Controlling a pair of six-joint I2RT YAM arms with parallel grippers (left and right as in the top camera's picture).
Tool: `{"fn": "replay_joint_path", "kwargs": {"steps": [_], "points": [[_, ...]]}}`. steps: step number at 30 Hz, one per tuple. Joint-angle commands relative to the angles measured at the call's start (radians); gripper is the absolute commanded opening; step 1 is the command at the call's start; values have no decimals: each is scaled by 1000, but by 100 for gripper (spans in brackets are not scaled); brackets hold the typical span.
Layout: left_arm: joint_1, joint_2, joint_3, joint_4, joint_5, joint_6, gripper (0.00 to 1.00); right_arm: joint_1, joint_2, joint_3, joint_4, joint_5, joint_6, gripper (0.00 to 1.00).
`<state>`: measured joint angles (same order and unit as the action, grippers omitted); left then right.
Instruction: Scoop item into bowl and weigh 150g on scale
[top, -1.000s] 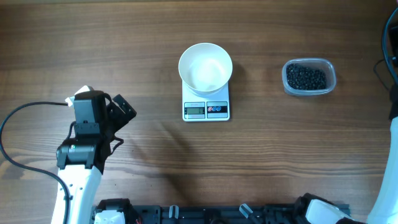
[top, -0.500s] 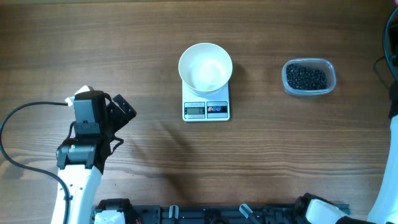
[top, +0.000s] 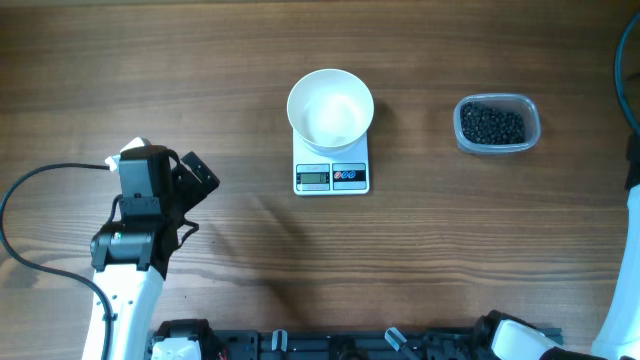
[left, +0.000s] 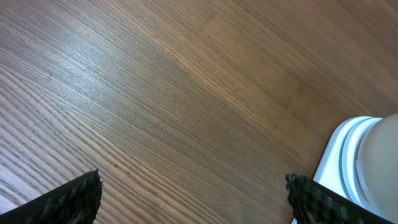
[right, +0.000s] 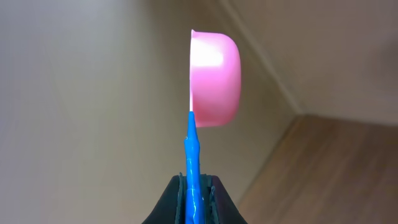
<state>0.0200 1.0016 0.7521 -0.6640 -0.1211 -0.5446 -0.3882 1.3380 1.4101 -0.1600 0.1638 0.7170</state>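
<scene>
Overhead: glossy round white bowl sits on the small flat white rectangular scale, mid-table. Small round black beans lie heaped in a clear plastic tub, well apart to the right of the scale.

Left wrist: your left gripper hangs over the wooden table, jaws spread wide.

Right wrist: your right gripper is clamped on the thin blue handle of a pink plastic scoop, cup turned on edge, raised off the table.

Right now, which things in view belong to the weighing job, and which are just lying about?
For the job: white bowl, kitchen scale under it, black beans, clear tub holding them, pink scoop in the right claw.
Lying about: nothing.
</scene>
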Motion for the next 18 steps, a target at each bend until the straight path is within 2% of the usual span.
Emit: {"fn": "replay_joint_path", "kwargs": {"steps": [1, 18], "points": [[5, 3, -2, 0, 9, -13, 100, -2, 13, 18, -26, 75, -196, 4], [5, 3, -2, 0, 9, -13, 100, -3, 27, 15, -98, 75, -220, 4]]}}
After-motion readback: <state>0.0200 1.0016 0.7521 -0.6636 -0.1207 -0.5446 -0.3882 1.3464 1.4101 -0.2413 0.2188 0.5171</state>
